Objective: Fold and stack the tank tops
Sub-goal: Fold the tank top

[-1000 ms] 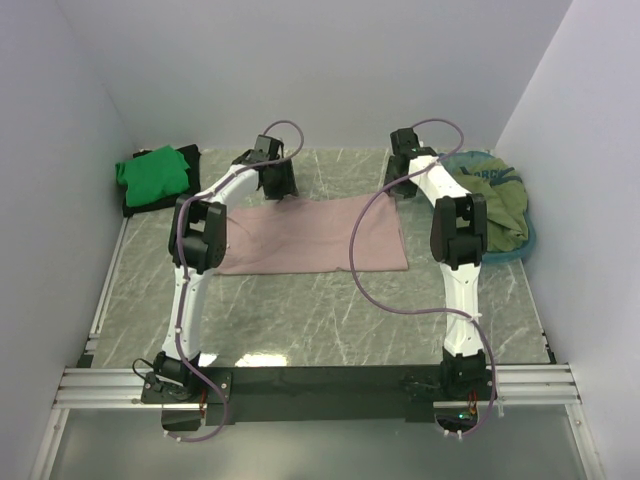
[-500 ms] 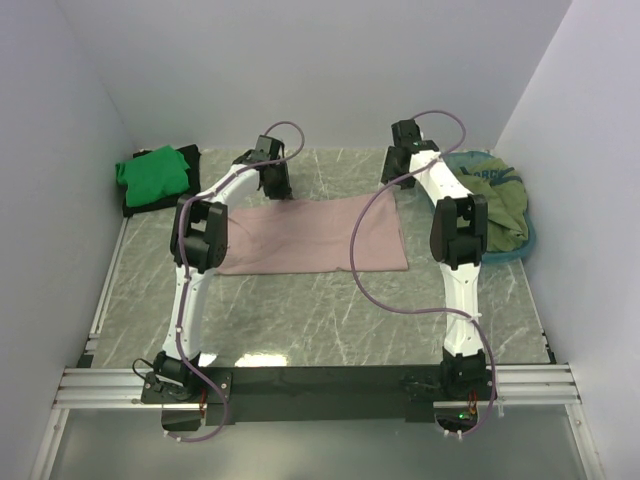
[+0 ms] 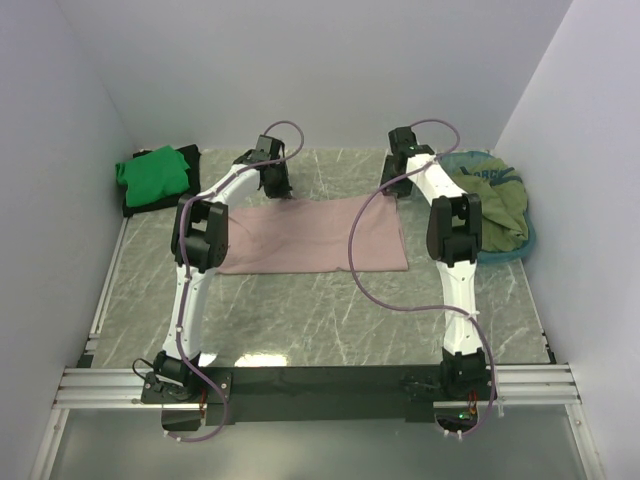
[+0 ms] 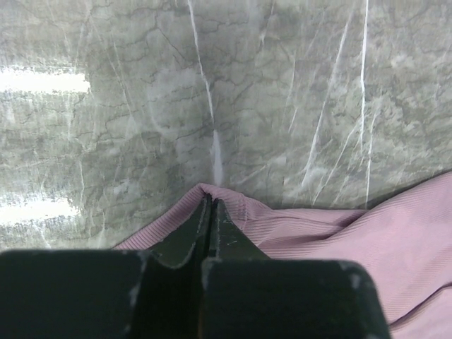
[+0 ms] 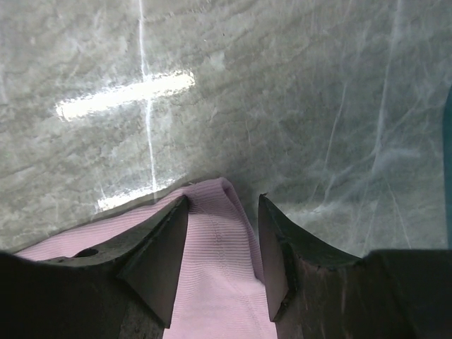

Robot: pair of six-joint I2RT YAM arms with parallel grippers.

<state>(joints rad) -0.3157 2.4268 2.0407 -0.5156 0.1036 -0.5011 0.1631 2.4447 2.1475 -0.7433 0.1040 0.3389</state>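
Note:
A dusty pink tank top (image 3: 315,235) lies flat in the middle of the table. My left gripper (image 3: 279,190) is at its far edge, left of the middle. In the left wrist view the left gripper (image 4: 210,202) is shut on a pinched ridge of the pink cloth (image 4: 395,240). My right gripper (image 3: 398,188) is at the far right corner. The right wrist view shows the right gripper (image 5: 223,200) open, its fingers either side of the raised pink corner (image 5: 215,254). A bright green tank top (image 3: 152,172) sits folded on a black one (image 3: 190,158) at the far left. An olive tank top (image 3: 500,205) fills the basket.
The teal oval basket (image 3: 527,240) stands at the right edge, close to the right arm. White walls close in the table at the back and both sides. Bare marble table (image 3: 330,320) stretches between the pink cloth and the arm bases.
My left gripper has closed onto the pink top's far edge, left of the middle. The right gripper has shifted slightly left onto the far right corner, its jaws still apart.

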